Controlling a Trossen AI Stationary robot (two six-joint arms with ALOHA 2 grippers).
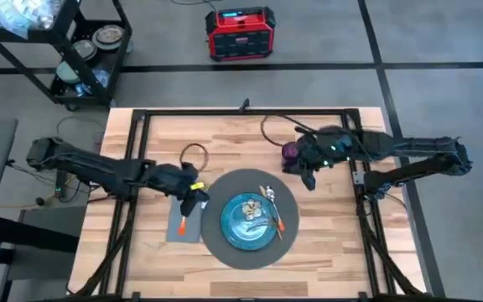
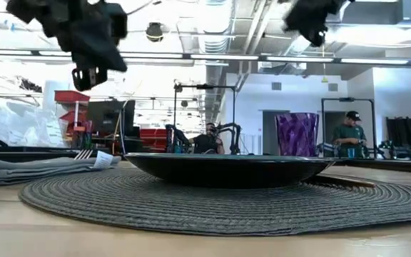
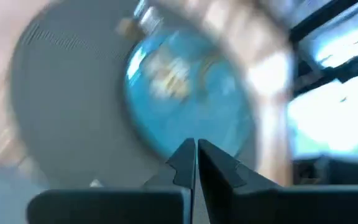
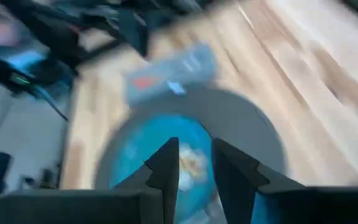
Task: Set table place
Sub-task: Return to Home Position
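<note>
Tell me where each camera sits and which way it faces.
High: above, looking straight down at the table; left arm and right arm show.
Low: tabletop height, level across the placemat; both arms overhead.
Left wrist: on the left arm, past the left hand toward the teal plate.
Right wrist: past the right hand; shares that plate.

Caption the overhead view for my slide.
Teal plate on round grey placemat, napkin beside it, purple cup by the right gripper, left gripper near the napkin.
</note>
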